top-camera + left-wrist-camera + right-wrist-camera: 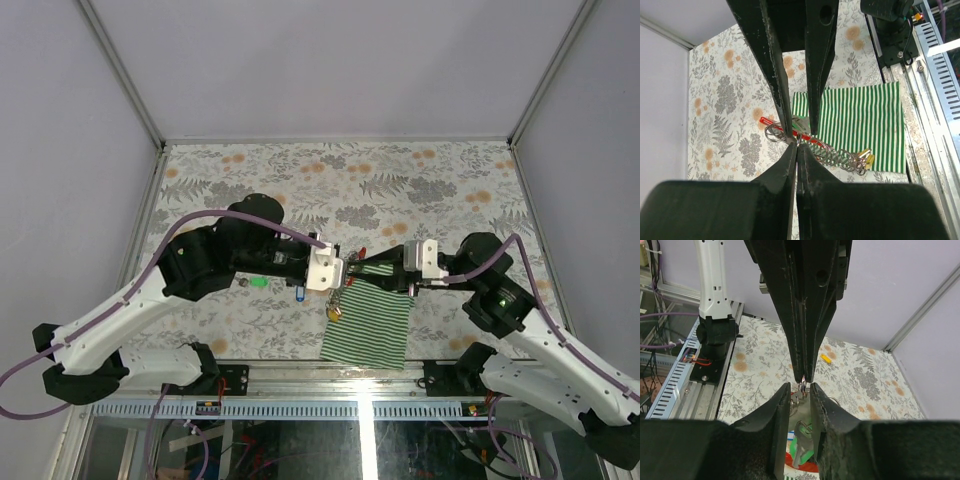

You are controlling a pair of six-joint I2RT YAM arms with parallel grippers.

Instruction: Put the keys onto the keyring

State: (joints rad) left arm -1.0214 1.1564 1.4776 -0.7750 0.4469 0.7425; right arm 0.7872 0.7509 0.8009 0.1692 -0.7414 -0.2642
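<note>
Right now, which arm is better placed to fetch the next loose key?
Right. The left gripper is shut on the keyring, holding it up. The right gripper has its jaws apart and looks free. One catch: the green-tagged key lies on the left arm's side.

Green-and-white striped cloth (370,330), grey-and-orange floral tabletop (400,180), red clip (769,123), silver keyring (835,155), yellow key tag (869,159).

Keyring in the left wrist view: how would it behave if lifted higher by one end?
Probably floppy: the keyring is a chain of linked rings, trailing from the shut jaws of the left gripper. The yellow-tagged key at its free end would likely swing.
</note>
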